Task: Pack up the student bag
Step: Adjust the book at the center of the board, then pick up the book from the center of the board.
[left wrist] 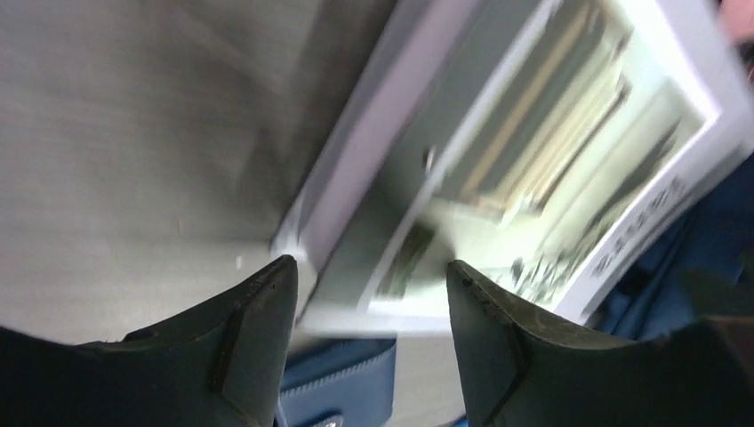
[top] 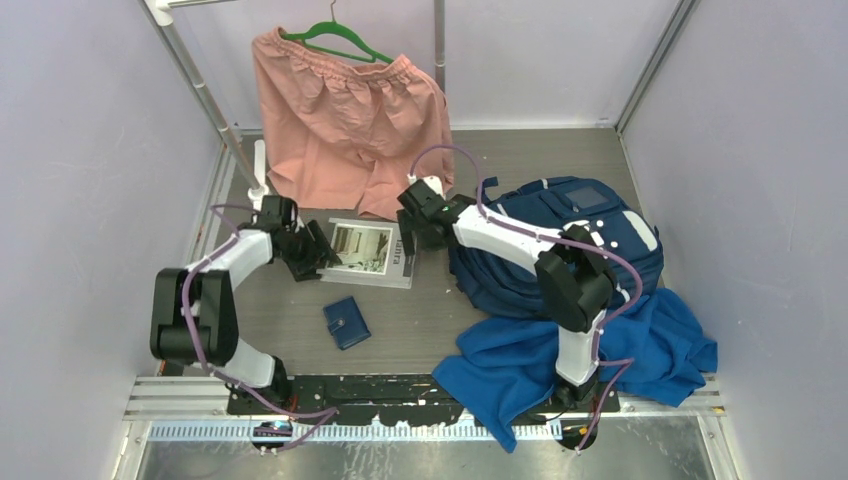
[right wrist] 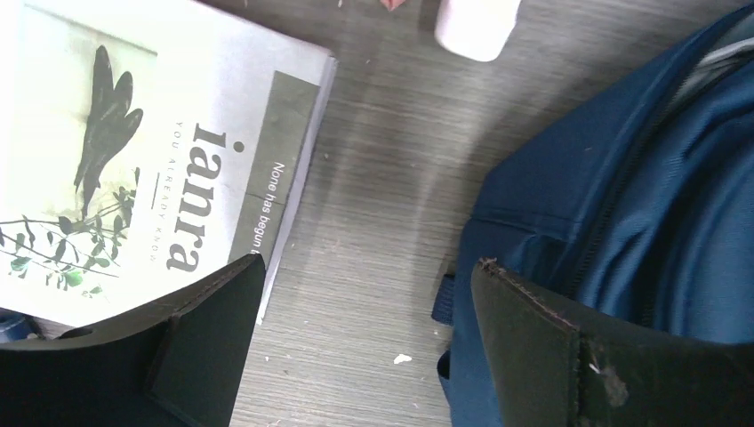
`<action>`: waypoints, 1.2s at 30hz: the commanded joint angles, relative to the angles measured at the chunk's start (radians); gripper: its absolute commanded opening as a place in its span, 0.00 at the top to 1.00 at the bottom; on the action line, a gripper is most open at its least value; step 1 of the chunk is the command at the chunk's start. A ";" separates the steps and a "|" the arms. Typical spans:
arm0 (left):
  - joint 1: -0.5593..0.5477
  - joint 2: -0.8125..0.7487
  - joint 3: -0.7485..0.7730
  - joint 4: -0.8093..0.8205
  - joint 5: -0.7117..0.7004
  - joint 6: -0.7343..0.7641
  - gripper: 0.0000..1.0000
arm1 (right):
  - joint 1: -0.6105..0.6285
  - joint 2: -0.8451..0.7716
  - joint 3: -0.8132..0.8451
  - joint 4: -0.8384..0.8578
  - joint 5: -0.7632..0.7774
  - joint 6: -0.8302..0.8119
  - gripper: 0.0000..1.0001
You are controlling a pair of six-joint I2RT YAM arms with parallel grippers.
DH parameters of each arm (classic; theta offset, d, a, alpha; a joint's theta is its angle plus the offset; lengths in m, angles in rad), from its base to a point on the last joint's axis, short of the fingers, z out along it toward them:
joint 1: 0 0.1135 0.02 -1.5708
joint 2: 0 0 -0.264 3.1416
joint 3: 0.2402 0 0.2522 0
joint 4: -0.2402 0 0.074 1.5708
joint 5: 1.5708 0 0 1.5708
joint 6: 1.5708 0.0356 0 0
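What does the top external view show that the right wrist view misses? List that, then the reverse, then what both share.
Top external only: a green clothes hanger, a royal-blue soft cloth and the left gripper. Right wrist only: readable small lettering on the white-covered magazine and a small white crumb. Both: that magazine, the large navy blue fabric backpack, the grey wood-grain table and the right gripper, its jaws open.
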 commanded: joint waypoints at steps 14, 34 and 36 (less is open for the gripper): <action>-0.015 -0.266 0.002 -0.121 0.004 -0.036 0.33 | -0.055 -0.078 -0.008 0.140 -0.265 0.236 0.16; 0.016 0.010 0.026 0.109 0.185 -0.051 0.35 | -0.103 0.045 -0.155 0.428 -0.499 0.486 0.49; 0.016 0.008 0.022 0.110 0.186 -0.052 0.36 | -0.103 0.042 -0.156 0.427 -0.503 0.486 0.55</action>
